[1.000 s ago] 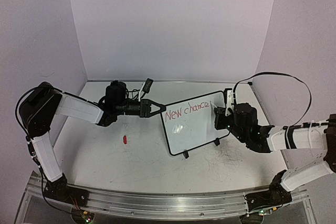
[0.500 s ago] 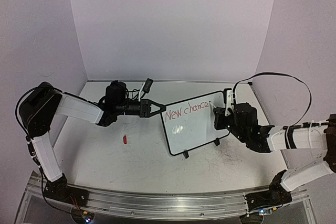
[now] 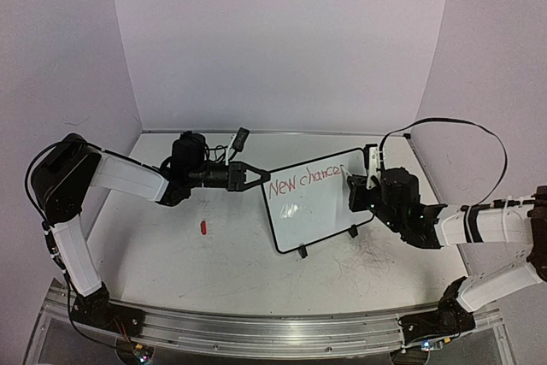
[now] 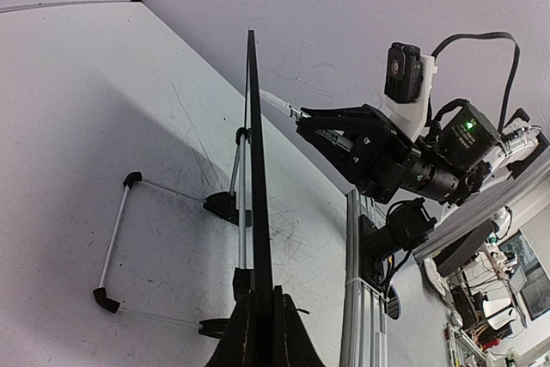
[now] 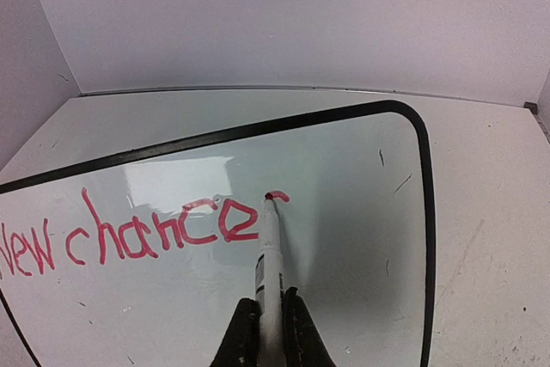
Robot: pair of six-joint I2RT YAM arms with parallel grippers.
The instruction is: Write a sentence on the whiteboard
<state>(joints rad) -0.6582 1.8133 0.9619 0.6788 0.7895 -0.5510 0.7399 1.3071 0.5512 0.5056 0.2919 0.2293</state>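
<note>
Whiteboard (image 3: 316,203) is pinched at the corner nearest the left arm by the left hand (image 4: 262,337), whose fingers are shut narrow on the thin edge. The left wrist view sees the board edge-on, rising straight out of that grip. The right hand (image 5: 268,328) is closed on a red marker (image 5: 271,251), gripped low on the barrel. Its tip touches the white face just after the last letter of the writing (image 5: 129,234), "New chance", where a short red stroke shows.

Between the two hands the board stands tilted on its two black feet (image 3: 302,252), right of the middle of the surface (image 3: 171,262), with its face leaning up toward the right arm. A small red piece (image 3: 203,227), perhaps the marker's cap, lies on the surface well to the left, apart from everything.

The board looks light, thin and stiff, with a glossy face that is likely slick. On such slight feet it would probably slide or tip under pen pressure, so it wants bracing. The frame edge is the place to take it, away from the ink, which would likely smear. The left hand's corner hold suits that.
</note>
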